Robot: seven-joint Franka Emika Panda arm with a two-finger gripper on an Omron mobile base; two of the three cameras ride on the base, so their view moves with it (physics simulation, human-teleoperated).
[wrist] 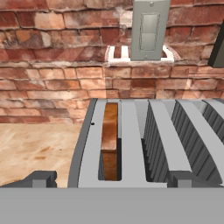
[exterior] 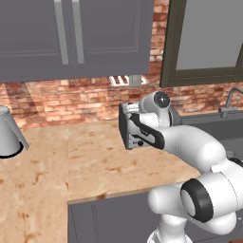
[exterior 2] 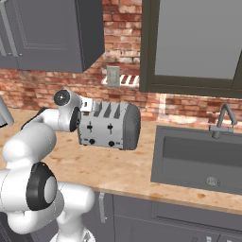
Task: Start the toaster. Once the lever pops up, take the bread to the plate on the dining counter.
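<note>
1. While the gripper (wrist: 112, 177) is hovering just above the toaster (exterior 2: 109, 125) with its jaws spread wide and pinching nothing, the left fingertip (wrist: 40, 178) is sitting outside the toaster's left end; a straight drop from here is risking a knock on the top edge instead of reaching a lever.
2. Just right of that fingertip, the bread (wrist: 110, 142) is sitting upright in the left slot, its crust near the slot's mouth. Judging by this, the toaster is not yet started, and a careless descent is likely to be jamming a fingertip into the slot against the slice.
3. Further right, the second slot is lying empty, so pressing the wrong one of the two levers (exterior 2: 110, 127) on the toaster's front is threatening to start nothing useful. Those levers are facing away from the hand camera, so aiming is needing the right base view.
4. Right of the toaster, the sink (exterior 2: 196, 160) is lying near; a hard sideways push is risking sliding the toaster along the counter (exterior: 71, 161) toward it.
</note>
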